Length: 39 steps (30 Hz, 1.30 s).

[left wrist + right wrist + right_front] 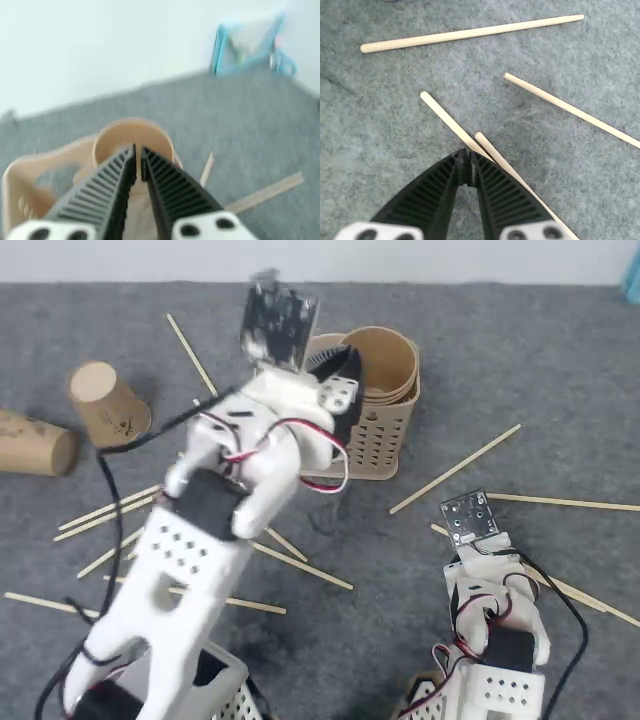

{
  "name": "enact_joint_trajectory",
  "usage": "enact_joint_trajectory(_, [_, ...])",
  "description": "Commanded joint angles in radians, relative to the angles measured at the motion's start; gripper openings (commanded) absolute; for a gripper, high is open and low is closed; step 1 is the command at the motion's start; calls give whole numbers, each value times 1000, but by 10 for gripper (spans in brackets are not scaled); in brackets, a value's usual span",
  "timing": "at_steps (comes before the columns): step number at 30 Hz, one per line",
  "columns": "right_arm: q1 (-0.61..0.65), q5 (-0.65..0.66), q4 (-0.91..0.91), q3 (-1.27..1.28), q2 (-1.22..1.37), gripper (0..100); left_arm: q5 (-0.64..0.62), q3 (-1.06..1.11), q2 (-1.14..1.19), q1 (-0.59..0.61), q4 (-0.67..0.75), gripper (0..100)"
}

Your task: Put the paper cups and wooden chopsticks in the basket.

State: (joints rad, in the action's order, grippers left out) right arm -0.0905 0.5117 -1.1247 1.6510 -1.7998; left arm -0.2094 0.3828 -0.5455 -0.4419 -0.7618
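Nearest the lens: left claw (138,150), pinched to a bare slit and apparently empty, poised over the paper cups (132,137) nested inside the basket (385,445). Best raised straight up, clear of the rim, before swinging left toward the loose cups (108,400). Right claw (469,154) likewise closed, low over two chopsticks (447,120), possibly touching one. Open surface (560,370) beyond the basket; scattered sticks beneath the left arm.

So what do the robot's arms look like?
The left arm and right arm are chunky white plastic with rows of small round holes. Red, white and black cables loop along them. Each wrist carries a small square circuit board. The left gripper and right gripper are black, pointed and ridged like combs.
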Motion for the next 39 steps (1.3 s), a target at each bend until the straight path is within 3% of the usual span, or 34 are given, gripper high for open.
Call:
enact_joint_trajectory(1, [4,6,10,-5,-15,8,-14,110,12,-5,204,13])
enact_joint_trajectory(7, [4,6,10,-5,-15,8,-14,154,175,-3,339,13])
enact_joint_trajectory(18, [4,8,10,-5,-15,8,-8,209,296,-5,348,13])
enact_joint_trajectory(23, [4,8,12,-5,-15,8,-8,222,239,-3,345,13])
enact_joint_trajectory(27, [19,8,12,-3,-15,8,-8,202,52,18,322,13])
enact_joint_trajectory(33, [22,8,10,-3,-15,8,-9,53,-210,187,146,13])
enact_joint_trajectory(39, [22,8,12,5,-15,8,-12,-119,-201,546,-9,13])
